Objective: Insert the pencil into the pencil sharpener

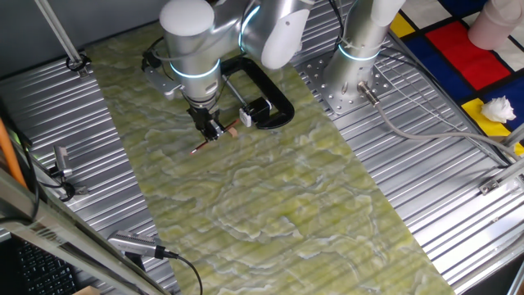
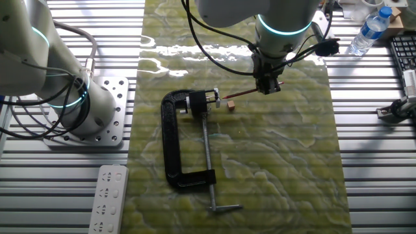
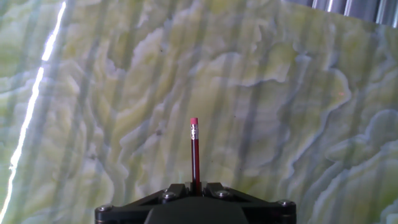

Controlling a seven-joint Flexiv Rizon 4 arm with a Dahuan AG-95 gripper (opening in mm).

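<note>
Pencil [image 3: 194, 152] sits pinched in my gripper [image 3: 194, 186], sharpener [image 2: 197, 102] ahead of its tip in the clamp [image 2: 185, 140]; slight tilt could jam or snap it at the hole.

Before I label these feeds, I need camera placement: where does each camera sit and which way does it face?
One fixed view: high at one side, looking down at the mat; arm, pincer, pencil, black clamp show.
The other fixed view: high at the opposite side; arm, pincer, same clamp.
Hand view: on the hand, looking along the pencil at the mat; pincer and pencil show.
All share the pencil.
</note>
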